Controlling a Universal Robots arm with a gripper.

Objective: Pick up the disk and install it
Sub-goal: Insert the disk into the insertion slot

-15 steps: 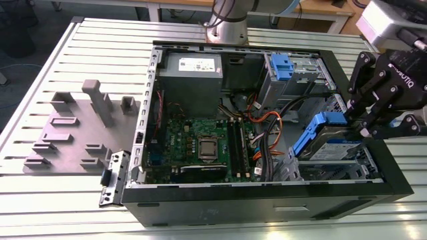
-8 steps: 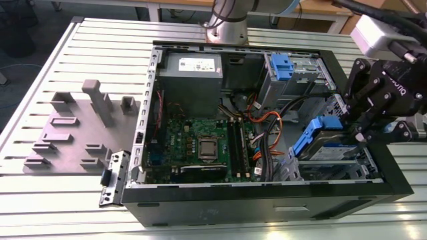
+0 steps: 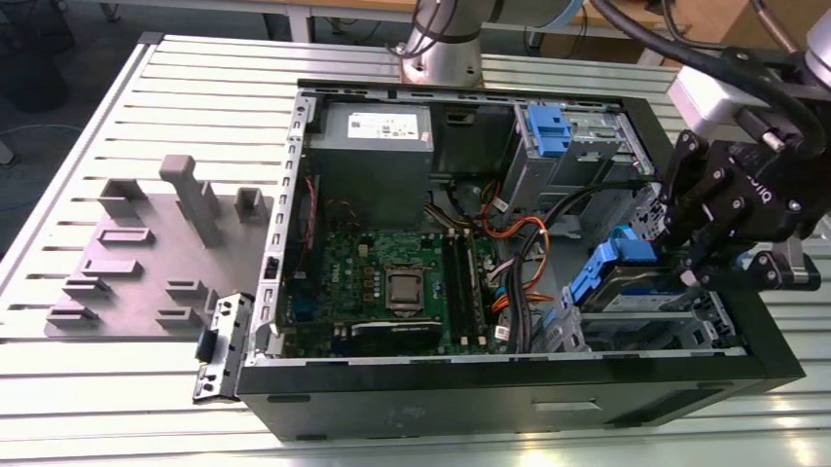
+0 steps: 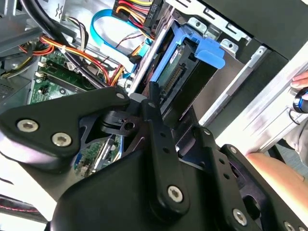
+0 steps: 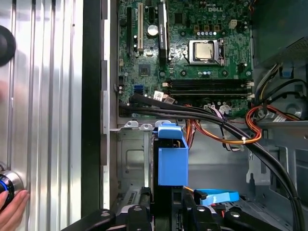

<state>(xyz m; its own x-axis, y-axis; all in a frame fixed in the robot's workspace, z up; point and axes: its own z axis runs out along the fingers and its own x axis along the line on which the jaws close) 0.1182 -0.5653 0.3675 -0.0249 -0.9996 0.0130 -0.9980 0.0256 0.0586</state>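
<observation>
Now hand (image 5: 167, 214) clamps blue-railed disk (image 5: 172, 161) at drive cage (image 3: 653, 327).

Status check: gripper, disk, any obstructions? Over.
Gripper shut on the disk. Disk at the drive cage. Cables close alongside; hand by the case.

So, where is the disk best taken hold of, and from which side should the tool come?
Probably by its two broad flat faces, from above the open case. The disk stands on edge at the drive cage, so those faces are parallel, while its narrow edges carry blue rails. The tool clamps it this way.
</observation>
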